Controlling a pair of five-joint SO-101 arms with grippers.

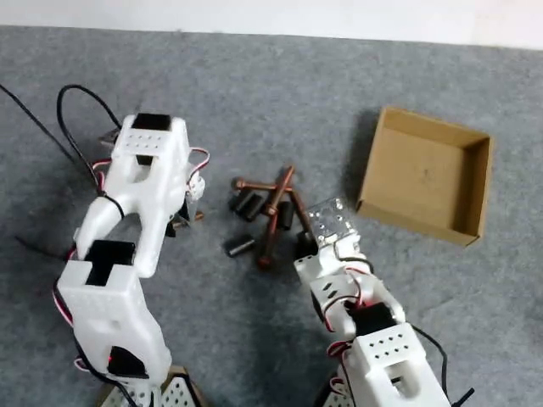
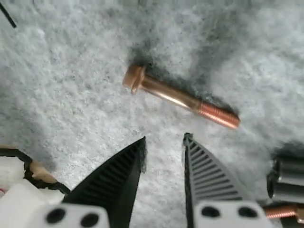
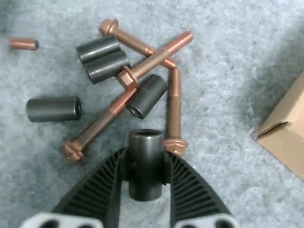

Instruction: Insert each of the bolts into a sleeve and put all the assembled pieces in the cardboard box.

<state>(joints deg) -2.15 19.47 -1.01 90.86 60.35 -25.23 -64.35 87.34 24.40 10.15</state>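
Right gripper (image 3: 145, 156) is clamped on a sleeve (image 3: 145, 178). Its fingers (image 3: 190, 185) sit at mid-body and the bore end is left clear. The sleeve axis runs along the fingers. The open bore looks toward the pile (image 1: 267, 216), roughly 11 o'clock from the right arm (image 1: 373, 322).

Left gripper (image 2: 165, 141) is part open with nothing in it, poised just short of a lone bolt (image 2: 178, 99). The bolt lies flat on the mat (image 1: 254, 102) at 9 o'clock of the pile, crosswise to the jaw gap, not touching. From above its long axis looks about 9–3, thread toward the pile, flanged head away. It's mostly under the left arm (image 1: 136, 212) there, so that's a read, not certain.

Handling, my guess: both parts are rigid metal, dense for their size, not fragile. The sleeve wall is smooth and could slip or twist if pushed on axis, so the mid-body grip is right. The bolt is round and will roll. Take the plain shank close to the head and keep the thread free for the bore.

The pile has four bolts and four sleeves. The box (image 1: 424, 170) is at 3 o'clock of it, no assembled piece inside.
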